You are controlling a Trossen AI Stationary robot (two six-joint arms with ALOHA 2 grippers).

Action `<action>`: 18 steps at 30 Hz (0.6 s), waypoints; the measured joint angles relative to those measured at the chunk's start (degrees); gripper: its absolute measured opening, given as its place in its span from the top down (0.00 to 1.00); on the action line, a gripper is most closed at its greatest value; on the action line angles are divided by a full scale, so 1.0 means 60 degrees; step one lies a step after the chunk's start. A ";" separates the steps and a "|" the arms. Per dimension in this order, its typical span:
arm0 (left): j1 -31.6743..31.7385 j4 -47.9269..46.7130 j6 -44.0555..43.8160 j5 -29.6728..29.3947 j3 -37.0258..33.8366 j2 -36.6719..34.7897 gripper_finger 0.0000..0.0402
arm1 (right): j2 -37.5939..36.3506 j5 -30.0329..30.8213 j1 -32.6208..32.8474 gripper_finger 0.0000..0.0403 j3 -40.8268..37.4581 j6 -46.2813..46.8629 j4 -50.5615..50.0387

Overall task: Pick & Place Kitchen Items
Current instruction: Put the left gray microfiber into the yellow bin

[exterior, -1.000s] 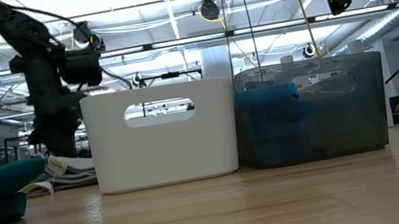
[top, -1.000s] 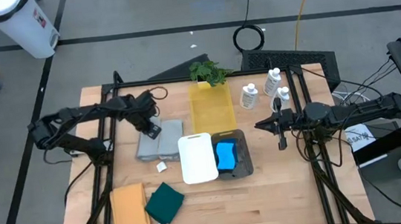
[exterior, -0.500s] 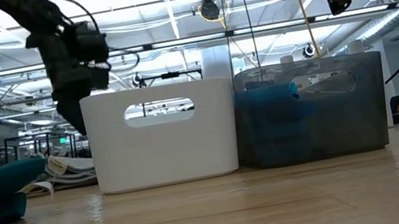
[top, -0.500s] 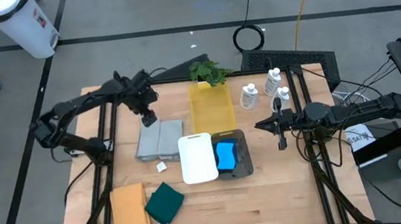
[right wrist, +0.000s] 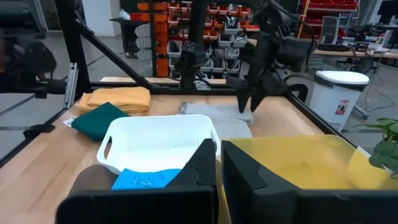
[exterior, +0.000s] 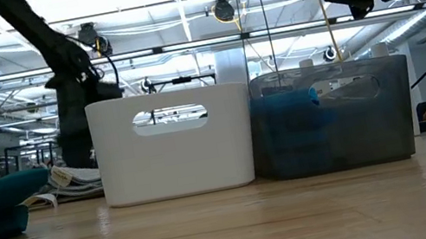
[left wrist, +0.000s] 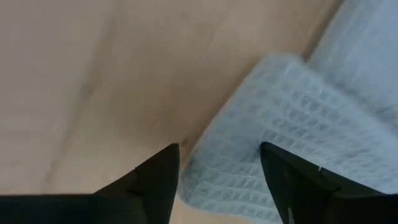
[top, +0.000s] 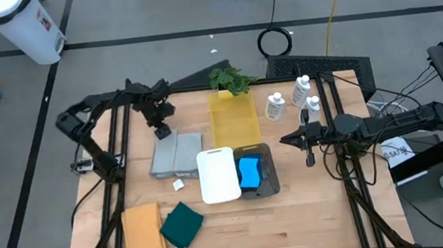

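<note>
Hovering open-fingered over the grey cloth (top: 175, 154) beside the white bin (top: 219, 175), your left end effector (top: 160, 130) should pinch the soft, limp corner fold, bunching it.

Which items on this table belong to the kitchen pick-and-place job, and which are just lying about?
Job items:
- grey cloth, under the left end effector
- orange-tan cloth
- dark green cloth
- blue sponge in the dark bin
- three white bottles
- white bin
- yellow bin

Lying about:
- leafy plant
</note>
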 joint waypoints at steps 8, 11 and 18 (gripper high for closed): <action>-0.0011 -0.0404 0.0844 -0.0460 0.0067 0.0789 0.54 | 0.0218 0.0002 0.0000 1.00 0.0000 -0.0046 -0.0004; -0.0011 -0.0125 0.0955 -0.0500 0.0040 0.0760 0.62 | 0.0241 0.0009 -0.0001 1.00 0.0000 -0.0091 -0.0005; 0.0030 -0.0221 0.0845 -0.0605 0.0139 0.0761 0.94 | 0.0240 0.0005 0.0000 1.00 0.0000 0.0022 0.0211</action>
